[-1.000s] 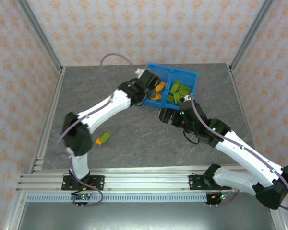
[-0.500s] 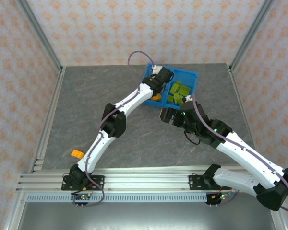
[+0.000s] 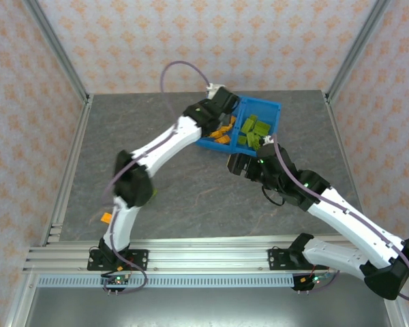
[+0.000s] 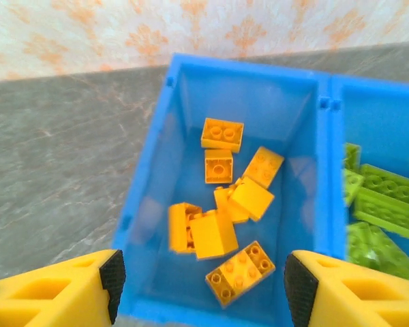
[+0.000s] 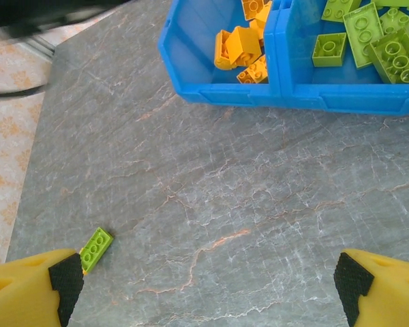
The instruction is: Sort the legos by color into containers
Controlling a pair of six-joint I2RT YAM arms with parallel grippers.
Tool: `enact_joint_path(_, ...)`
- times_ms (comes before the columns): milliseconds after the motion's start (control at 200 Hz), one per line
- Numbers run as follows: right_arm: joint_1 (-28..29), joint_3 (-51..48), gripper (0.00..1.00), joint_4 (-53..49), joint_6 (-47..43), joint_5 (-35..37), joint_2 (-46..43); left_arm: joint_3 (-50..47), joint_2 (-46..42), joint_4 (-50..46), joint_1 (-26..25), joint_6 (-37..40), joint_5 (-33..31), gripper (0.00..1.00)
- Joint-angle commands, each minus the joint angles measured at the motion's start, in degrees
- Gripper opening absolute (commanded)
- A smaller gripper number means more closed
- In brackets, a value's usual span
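The blue bin (image 3: pixel 276 109) stands at the back of the table. Its left compartment holds several orange legos (image 4: pixel 218 204), and its right one holds several green legos (image 4: pixel 378 201). My left gripper (image 4: pixel 204 283) hovers open over the orange compartment's near wall with nothing between its fingers; from above the left gripper (image 3: pixel 225 105) sits at the bin's left corner. My right gripper (image 5: pixel 206 281) is open over bare table in front of the bin (image 5: pixel 327 99). A green lego (image 5: pixel 95 245) lies loose by its left fingertip. An orange lego (image 3: pixel 106 218) lies near the table's left edge.
The grey stone-patterned table (image 3: pixel 191 197) is fenced by metal rails at the left (image 3: pixel 71 170) and right. The left arm's elbow (image 3: pixel 133 184) hangs over the table's left half. The right arm's forearm (image 3: pixel 327 204) crosses the right half.
My left arm's elbow has swung across the table while its gripper stayed over the bin, shifting slightly toward the back. The loose orange lego has not moved. The right arm is still.
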Motion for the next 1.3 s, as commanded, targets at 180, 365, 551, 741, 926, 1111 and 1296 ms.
enact_joint_path(180, 0.35, -2.34, 0.96, 1.0, -2.85, -6.97, -0.38, -40.82, -36.81, -3.63, 0.49, -10.61, -5.46, 0.69)
enact_joint_path(365, 0.35, -3.06, 0.96, 0.96, -3.04, -7.03, 0.7, -60.1, -45.59, -10.14, 3.63, -14.41, -6.21, 0.72)
enact_joint_path(551, 0.39, -2.56, 0.96, 2.15, -2.6, -8.06, 2.46, -61.66, -34.13, -13.01, 8.09, -12.28, -2.89, 0.83)
enact_joint_path(741, 0.35, -1.8, 0.97, 1.39, -2.72, -7.06, 2.39, -63.63, -27.35, -6.93, 8.31, -9.09, 8.95, 0.87)
enact_joint_path(926, 0.39, -1.58, 0.97, 1.48, -2.39, -7.35, 2.7, -65.31, -24.37, -4.86, 9.65, -8.49, 8.58, 0.79)
enact_joint_path(1111, 0.36, -0.89, 0.97, 0.78, -1.87, -6.77, 3.13, -67.19, -23.36, -2.14, 10.31, -8.23, 11.34, 0.63)
enact_joint_path(1296, 0.44, 0.06, 0.96, 0.77, -1.23, -6.99, 4.46, -69.11, -24.74, -0.69, 10.69, -9.92, 13.22, 0.5)
